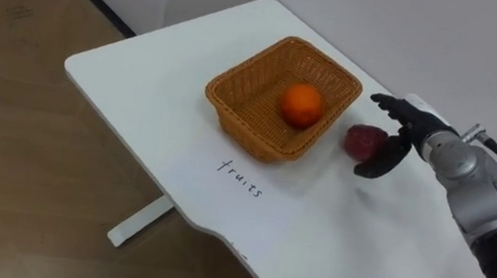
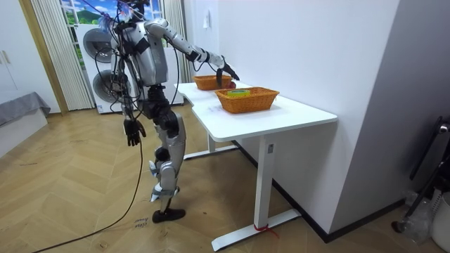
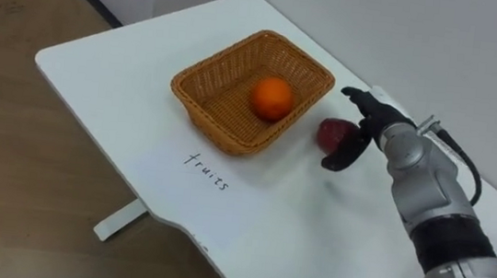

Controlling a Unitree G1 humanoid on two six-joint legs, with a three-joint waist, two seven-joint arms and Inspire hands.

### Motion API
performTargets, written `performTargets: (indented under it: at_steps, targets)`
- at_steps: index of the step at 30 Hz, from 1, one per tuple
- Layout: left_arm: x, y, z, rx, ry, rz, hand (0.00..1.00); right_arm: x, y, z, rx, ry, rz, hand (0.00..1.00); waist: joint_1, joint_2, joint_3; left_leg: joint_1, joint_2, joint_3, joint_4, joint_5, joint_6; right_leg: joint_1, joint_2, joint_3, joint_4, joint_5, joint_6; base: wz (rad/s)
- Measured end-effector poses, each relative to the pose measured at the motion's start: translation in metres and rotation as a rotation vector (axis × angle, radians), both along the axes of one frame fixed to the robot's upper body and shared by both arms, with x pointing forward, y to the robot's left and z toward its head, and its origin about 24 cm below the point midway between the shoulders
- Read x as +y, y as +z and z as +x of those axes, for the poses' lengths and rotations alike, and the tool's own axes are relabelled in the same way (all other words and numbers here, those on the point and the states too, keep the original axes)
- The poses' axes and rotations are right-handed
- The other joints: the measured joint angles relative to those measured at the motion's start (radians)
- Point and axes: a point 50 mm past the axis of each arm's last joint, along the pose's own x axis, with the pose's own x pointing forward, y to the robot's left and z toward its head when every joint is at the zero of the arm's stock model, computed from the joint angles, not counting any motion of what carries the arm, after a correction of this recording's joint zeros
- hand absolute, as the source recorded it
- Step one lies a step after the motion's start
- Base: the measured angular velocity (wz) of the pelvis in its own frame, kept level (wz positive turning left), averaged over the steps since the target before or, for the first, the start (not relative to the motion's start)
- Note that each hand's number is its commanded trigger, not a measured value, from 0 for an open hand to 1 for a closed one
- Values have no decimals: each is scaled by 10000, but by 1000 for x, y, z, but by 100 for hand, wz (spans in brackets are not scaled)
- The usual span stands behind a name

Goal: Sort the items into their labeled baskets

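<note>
A wicker basket stands on the white table with an orange inside it. The word "fruits" is handwritten on the table in front of it. A dark red apple lies on the table just right of the basket. My right hand is open at the apple, its fingers spread over the top and its thumb under the near side, not closed on it. In the room view my left hand hangs open at my side.
A second wicker basket with a green item in it stands nearer the room camera on the same table. I stand at the table's side. A white wall runs behind the table, and wood floor lies beyond its left edge.
</note>
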Motion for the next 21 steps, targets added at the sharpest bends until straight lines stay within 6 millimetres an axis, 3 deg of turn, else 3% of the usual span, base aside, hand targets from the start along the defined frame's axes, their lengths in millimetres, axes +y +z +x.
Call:
performTargets:
  at_steps: [17,21]
  targets:
    - [1,1,5,-84,-398,-97,0,-12,-12,-5,417,-512,-279,0,61,104,-43,-343,-24,-33,276,-17,-20,-190,18,-23,0,0,0,0]
    - [1,1,5,-75,-425,-69,0,-14,-15,-6,520,-607,-240,0,88,164,-2,-518,-50,-84,320,1,-51,-280,18,-119,-2,-1,1,1]
